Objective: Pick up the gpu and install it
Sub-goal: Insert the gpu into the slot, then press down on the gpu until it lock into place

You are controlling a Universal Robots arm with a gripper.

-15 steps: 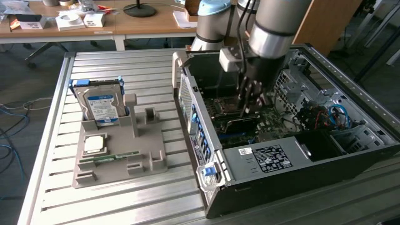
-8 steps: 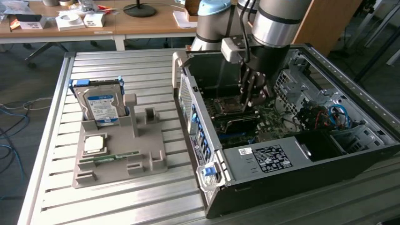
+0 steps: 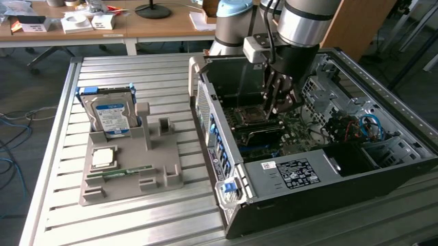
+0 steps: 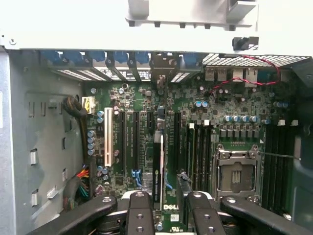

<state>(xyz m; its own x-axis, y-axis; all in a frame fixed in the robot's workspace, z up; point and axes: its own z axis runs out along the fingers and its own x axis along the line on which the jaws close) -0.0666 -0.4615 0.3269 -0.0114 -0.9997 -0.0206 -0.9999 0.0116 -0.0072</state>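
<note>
The arm reaches down through the open side of the computer case (image 3: 329,197), and its gripper (image 3: 279,100) hangs low over the motherboard (image 4: 146,95). From the wrist the gripper (image 4: 168,215) has its two fingers (image 4: 139,213) part open around the gpu (image 4: 161,166), one off each flat face. The card shows edge-on as a thin strip running away toward the row of blue bracket tabs (image 4: 98,58) at the case's rear wall. Its long edge lies parallel to the black expansion slots, which lie empty on either side, with the white slot (image 4: 108,137) further over. I cannot tell whether its lower edge touches a slot. The CPU socket (image 4: 234,178) sits between the memory slots (image 4: 198,147). On the exterior view's left the grey holder (image 3: 164,177) stands apart on the slatted table (image 3: 137,220), carrying the hard drive (image 3: 113,115) and RAM stick (image 3: 126,171).
</note>
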